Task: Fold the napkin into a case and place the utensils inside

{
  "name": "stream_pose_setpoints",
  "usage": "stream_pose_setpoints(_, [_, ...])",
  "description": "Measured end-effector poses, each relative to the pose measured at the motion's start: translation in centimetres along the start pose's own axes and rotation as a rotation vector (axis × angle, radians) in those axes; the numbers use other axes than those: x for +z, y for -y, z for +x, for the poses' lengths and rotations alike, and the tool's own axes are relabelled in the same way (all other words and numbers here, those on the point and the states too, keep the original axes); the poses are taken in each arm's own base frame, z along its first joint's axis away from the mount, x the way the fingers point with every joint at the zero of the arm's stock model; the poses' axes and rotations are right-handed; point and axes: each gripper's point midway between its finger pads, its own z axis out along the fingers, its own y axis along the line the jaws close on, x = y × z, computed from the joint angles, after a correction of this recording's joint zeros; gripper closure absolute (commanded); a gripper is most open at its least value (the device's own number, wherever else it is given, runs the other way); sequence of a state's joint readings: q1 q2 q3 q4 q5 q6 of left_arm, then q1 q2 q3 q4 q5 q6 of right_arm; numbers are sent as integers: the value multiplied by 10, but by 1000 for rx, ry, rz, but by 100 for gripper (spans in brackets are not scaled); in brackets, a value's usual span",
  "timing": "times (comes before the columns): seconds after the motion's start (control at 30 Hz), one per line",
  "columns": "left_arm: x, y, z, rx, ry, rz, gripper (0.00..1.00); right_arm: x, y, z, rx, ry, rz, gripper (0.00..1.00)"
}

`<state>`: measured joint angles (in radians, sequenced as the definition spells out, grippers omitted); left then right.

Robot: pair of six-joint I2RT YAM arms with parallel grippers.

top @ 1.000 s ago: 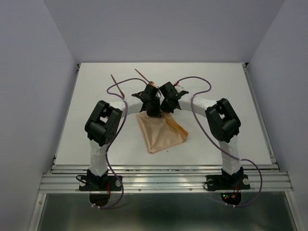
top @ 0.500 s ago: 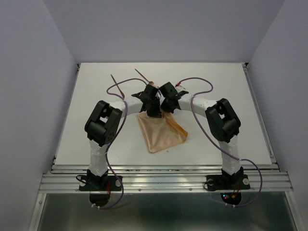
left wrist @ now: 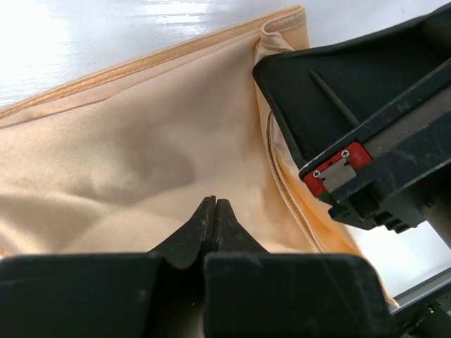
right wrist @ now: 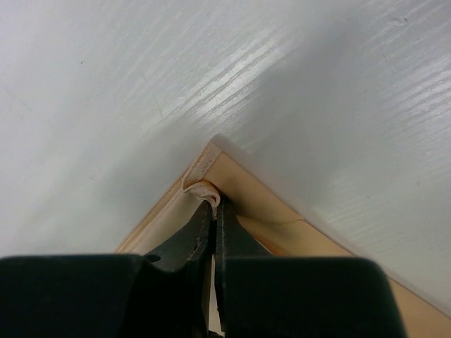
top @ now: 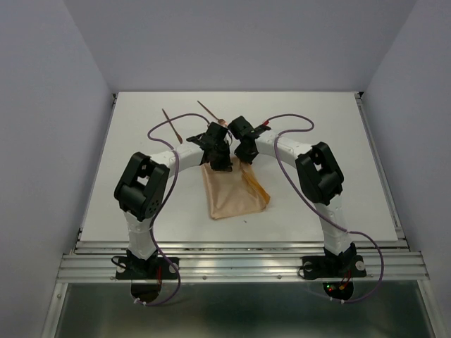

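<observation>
The tan napkin (top: 235, 196) lies folded at mid-table. It fills the left wrist view (left wrist: 134, 134), and its corner shows in the right wrist view (right wrist: 257, 193). My left gripper (top: 219, 160) is shut, with its tips (left wrist: 213, 202) pinching the napkin's upper layer a little inside the far edge. My right gripper (top: 244, 151) is shut on the napkin's bunched far corner (right wrist: 217, 205), and its black body shows in the left wrist view (left wrist: 352, 105). Two reddish-brown utensils lie beyond the napkin: a plain stick (top: 172, 126) and one with a forked head (top: 211, 113). No case shows.
Purple cables (top: 162, 127) loop from both wrists over the table. The white table (top: 331, 176) has a metal rail along its near edge (top: 239, 246). Grey walls close in the left, right and back.
Both arms have shifted left and slightly farther. The napkin has been drawn with them: its near end has swung left and it now lies straighter.
</observation>
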<state>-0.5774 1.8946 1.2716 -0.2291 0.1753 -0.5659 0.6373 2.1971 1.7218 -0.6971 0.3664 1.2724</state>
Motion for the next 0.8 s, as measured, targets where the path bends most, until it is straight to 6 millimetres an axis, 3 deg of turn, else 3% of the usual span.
stream_pose_setpoints(0.17, [-9, 2, -1, -15, 8, 16, 76, 0, 2, 1, 58, -2, 15, 99])
stream_pose_setpoints(0.23, [-12, 1, 2, -24, 4, 23, 66, 0, 2, 1, 69, -3, 17, 99])
stream_pose_setpoints(0.47, [-15, 4, 19, -66, -38, 73, 46, 0, 2, 2, 99, -8, 24, 99])
stream_pose_setpoints(0.67, [-9, 7, 41, -119, -86, 114, 45, 0, 2, 3, 104, -9, 25, 99])
stream_pose_setpoints(0.8, [-12, 20, 46, -139, -96, 167, 46, 0, 3, 2, 105, -6, 24, 99])
